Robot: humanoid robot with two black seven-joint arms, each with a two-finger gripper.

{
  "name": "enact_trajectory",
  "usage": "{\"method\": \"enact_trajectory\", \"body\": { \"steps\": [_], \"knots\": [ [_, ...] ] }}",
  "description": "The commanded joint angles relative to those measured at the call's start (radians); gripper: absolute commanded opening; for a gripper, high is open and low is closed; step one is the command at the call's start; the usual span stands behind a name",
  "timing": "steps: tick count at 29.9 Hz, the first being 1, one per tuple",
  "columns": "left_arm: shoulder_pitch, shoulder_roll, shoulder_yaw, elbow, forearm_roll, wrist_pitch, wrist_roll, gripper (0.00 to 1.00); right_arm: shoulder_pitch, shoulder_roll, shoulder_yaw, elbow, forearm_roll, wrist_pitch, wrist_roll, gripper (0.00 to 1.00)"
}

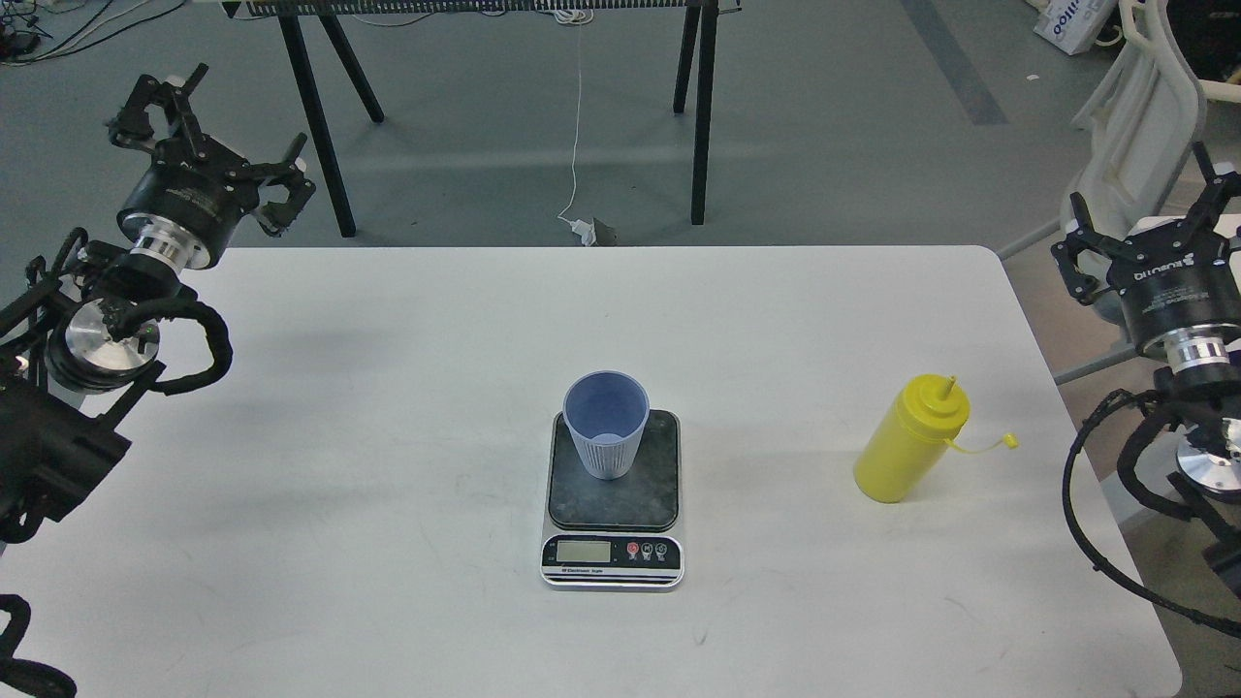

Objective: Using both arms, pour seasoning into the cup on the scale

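Cup (606,425) upright on scale (613,499), near table's (388,388) centre. Seasoning bottle (909,439) upright toward right edge, cap off on its tether, well apart from scale. Left gripper (208,136) beyond far-left corner, fingers spread wide. Right gripper (1144,218) off right edge, spread wide, white chair (1139,126) behind.

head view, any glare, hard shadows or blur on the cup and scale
Head view: even, soft light; the cup and scale are sharp, with no glare on the display; the yellow bottle casts only a faint shadow on the white table.
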Motion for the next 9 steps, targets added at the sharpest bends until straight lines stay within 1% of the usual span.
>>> {"method": "enact_trajectory", "body": {
  "steps": [1, 9],
  "knots": [
    [0.0, -0.001, -0.003, 0.0, -0.002, -0.019, -0.001, 1.0, 0.057, 0.034, -0.008, -0.058, 0.0, 0.0, -0.001, 0.99],
    [0.0, -0.018, -0.003, 0.0, -0.002, -0.023, -0.003, 1.0, 0.062, 0.034, -0.005, -0.051, 0.002, 0.0, -0.001, 0.99]
  ]
}}
